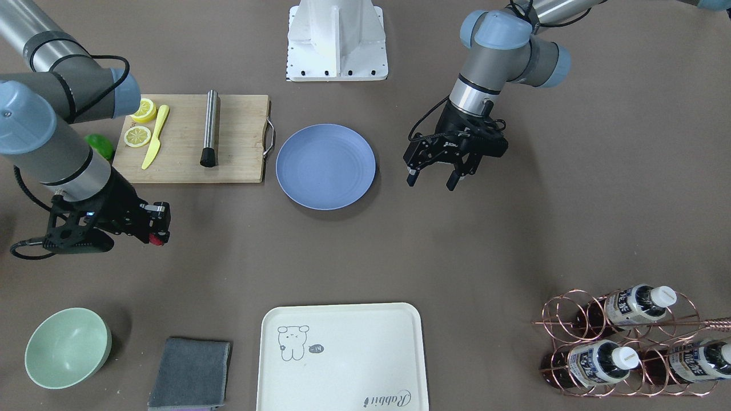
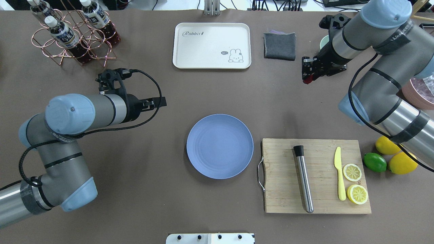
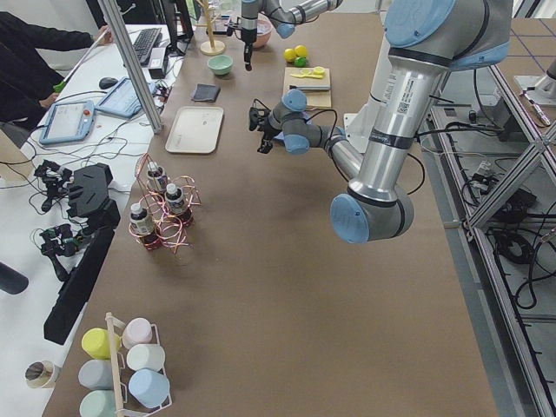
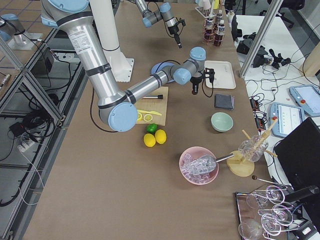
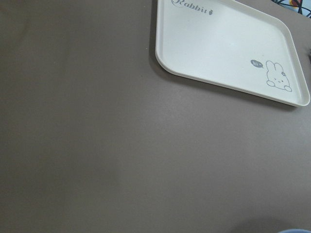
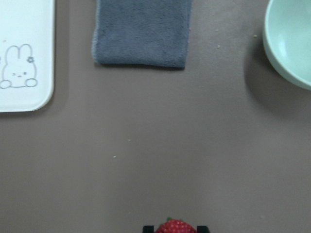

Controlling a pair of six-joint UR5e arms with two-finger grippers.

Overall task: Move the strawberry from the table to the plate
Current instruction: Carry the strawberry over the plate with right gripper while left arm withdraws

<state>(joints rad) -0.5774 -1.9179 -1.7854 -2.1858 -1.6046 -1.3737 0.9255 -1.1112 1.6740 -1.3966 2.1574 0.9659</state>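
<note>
The strawberry (image 1: 155, 240) is a small red berry pinched between the fingers of my right gripper (image 1: 160, 227), which is shut on it above the brown-grey table (image 1: 514, 240). It also shows at the bottom edge of the right wrist view, strawberry (image 6: 175, 227), and as a red spot under the right gripper (image 2: 307, 75). The round blue plate (image 1: 325, 165) lies mid-table with nothing on it, plate (image 2: 219, 145). On the plate's other side, my left gripper (image 1: 437, 178) hangs open and holds nothing.
A wooden cutting board (image 2: 317, 176) carries a steel rod, a yellow knife and two lemon slices. A lime (image 2: 374, 162) and lemons lie beside it. A cream tray (image 2: 212, 45), grey cloth (image 2: 279, 45), mint bowl (image 1: 67, 347) and a bottle rack (image 2: 73, 32) line the far side.
</note>
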